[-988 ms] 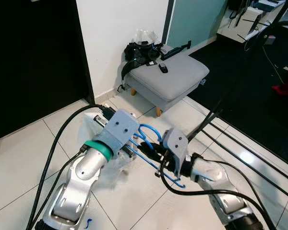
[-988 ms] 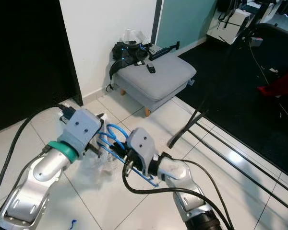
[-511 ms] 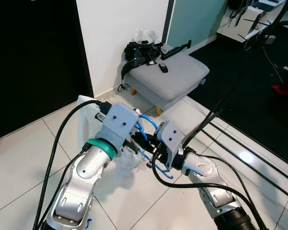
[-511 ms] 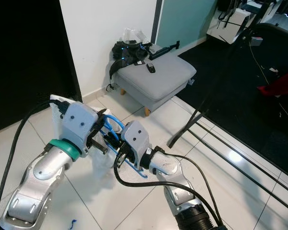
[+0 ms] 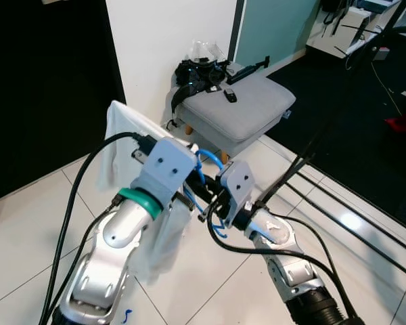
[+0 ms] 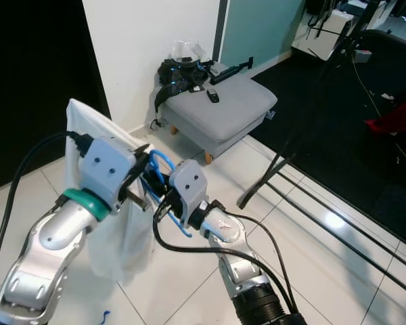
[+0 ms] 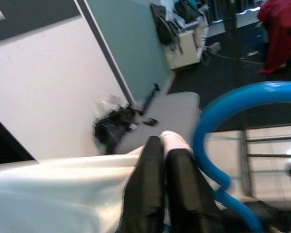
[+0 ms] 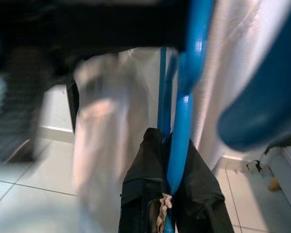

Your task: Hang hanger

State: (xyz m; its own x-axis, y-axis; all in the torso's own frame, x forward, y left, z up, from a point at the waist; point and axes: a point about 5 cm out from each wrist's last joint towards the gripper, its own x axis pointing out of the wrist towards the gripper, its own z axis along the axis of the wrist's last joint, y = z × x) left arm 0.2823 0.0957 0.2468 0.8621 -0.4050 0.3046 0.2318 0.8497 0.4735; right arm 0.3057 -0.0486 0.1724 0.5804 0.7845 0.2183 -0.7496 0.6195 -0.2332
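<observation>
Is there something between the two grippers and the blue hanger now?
No. The right gripper is closed on the blue hanger, and the left gripper pinches the white cloth hanging on it.

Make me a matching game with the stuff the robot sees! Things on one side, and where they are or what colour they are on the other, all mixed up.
Things:
1. hanger
2. white cloth
3. footstool
4. black bag

Descriptions:
A. grey, standing by the white wall
B. blue, held between the two claws
C. lying on the footstool's far corner
D. draped down under the left claw

Pairs: 1-B, 2-D, 3-A, 4-C

The right claw is pinched on a bar of the hanger, and the left claw is pinched on the white cloth.
</observation>
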